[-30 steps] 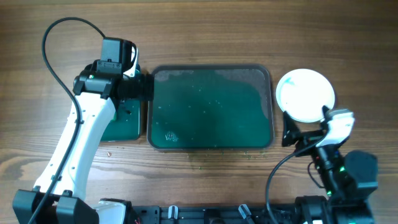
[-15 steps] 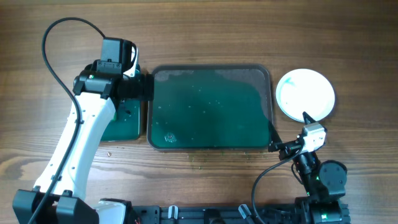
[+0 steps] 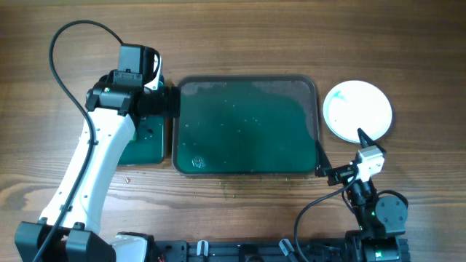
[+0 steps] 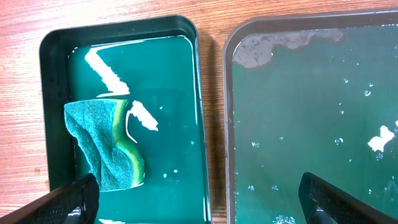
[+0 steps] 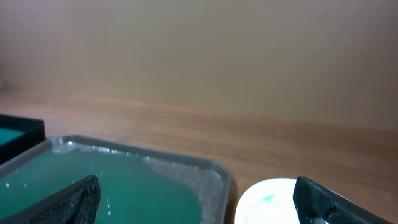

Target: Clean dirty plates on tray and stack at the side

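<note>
**Left side.** Left claw [image 4: 199,180] hangs above the gap between the small green tray [image 4: 174,81] and the main tray [image 4: 298,112]. Fingers spread wide, nothing between them. Sponge [image 4: 106,146] lies in the small tray's shallow water, near its L wall, crumpled, not held.

**Centre.** Main tray carries no plates. Wet film and droplets across the bottom; pale scum along the far edge and in one corner.

**Right side.** Right claw [image 5: 196,183] hangs well above the surface [image 3: 240,44], just off the main tray's R edge and near side of the plates. Fingers fully apart, empty.

The plates [image 3: 357,110] sit on the surface just beside the main tray's R edge, off the tray. Overhead view shows one white disc; the no. of plates in the stack can't be told from above. R wrist view shows a small teal fleck on the top plate, either residue or reflection; unclear.

**Progress (judgement).** Tray cleared, plates stacked at side, sponge back in its tray, both claws free. Task looks essentially complete. Only open item: whether that fleck needs another wipe.
</note>
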Robot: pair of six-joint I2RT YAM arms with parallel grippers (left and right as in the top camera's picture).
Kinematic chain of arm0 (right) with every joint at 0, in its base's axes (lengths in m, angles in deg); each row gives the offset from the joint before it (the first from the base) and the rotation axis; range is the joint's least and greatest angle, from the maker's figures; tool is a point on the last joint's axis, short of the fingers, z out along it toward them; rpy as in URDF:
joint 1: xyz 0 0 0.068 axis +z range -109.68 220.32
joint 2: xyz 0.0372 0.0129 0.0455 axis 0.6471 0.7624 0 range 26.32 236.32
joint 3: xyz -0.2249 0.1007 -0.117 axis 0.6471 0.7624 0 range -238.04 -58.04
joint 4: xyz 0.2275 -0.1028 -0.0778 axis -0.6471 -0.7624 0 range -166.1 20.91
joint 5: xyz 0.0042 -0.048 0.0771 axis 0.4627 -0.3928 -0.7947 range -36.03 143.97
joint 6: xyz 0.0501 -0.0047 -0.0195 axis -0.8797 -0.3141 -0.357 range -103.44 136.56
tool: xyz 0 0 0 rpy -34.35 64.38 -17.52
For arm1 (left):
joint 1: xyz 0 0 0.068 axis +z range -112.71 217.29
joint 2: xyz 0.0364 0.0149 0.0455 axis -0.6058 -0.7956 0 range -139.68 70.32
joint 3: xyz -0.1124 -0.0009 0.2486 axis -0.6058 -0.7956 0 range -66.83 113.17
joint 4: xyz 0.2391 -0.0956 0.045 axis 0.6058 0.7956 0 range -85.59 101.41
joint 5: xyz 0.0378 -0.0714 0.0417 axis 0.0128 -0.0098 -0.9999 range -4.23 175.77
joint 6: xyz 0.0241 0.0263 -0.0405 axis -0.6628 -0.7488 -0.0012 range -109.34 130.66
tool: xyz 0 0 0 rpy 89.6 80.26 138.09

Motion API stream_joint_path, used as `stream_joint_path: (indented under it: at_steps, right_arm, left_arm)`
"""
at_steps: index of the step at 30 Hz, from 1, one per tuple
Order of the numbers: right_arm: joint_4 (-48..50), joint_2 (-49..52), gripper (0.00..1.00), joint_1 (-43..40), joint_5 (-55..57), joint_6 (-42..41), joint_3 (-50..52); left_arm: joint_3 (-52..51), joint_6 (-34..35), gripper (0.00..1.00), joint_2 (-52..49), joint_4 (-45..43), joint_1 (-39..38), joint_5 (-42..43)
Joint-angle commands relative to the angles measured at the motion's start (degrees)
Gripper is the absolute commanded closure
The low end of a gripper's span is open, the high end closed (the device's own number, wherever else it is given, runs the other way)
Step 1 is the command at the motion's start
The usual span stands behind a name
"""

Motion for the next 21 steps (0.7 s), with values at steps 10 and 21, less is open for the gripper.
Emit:
stream_joint_path:
  at_steps: [10, 21]
  right_arm:
    - [0.2, -0.5, 0.00, 0.4, 0.0, 0.4, 0.1]
    - [0.2, -0.5, 0.00, 0.4, 0.0, 0.4, 0.1]
  left_arm:
    - [0.5, -0.9, 0.00, -0.1, 0.1, -0.1, 0.5]
    - [0.5, -0.9, 0.00, 1.1, 0.1, -0.1, 0.5]
